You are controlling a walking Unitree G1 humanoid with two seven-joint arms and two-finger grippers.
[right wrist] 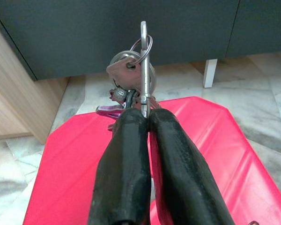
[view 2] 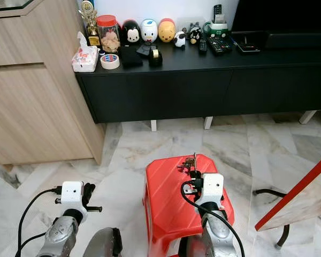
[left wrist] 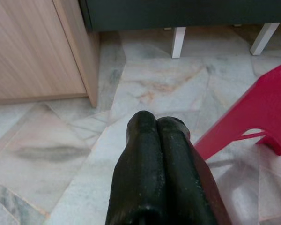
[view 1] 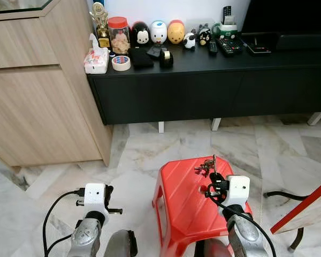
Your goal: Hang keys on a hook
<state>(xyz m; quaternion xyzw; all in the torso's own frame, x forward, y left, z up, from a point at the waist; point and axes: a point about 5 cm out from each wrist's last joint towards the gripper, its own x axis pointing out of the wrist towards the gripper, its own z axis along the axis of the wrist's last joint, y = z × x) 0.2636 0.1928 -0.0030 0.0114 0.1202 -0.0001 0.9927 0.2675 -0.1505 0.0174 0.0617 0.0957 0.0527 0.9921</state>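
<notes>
A bunch of keys (right wrist: 131,77) on a silver carabiner and rings is pinched between the fingertips of my right gripper (right wrist: 145,115), just above the top of a red plastic stool (view 1: 184,206). The keys (view 1: 207,165) stick up ahead of the gripper over the stool's far edge. My left gripper (left wrist: 155,123) is shut with nothing in it, held low over the marble floor to the left of the stool. I see no hook.
A black low cabinet (view 1: 214,88) carries figurines, a tape roll, a jar and remotes. A wooden cupboard (view 1: 37,96) stands at the left. A red-edged board (view 1: 305,211) leans at the right. Marble floor (view 1: 139,155) lies between stool and cabinet.
</notes>
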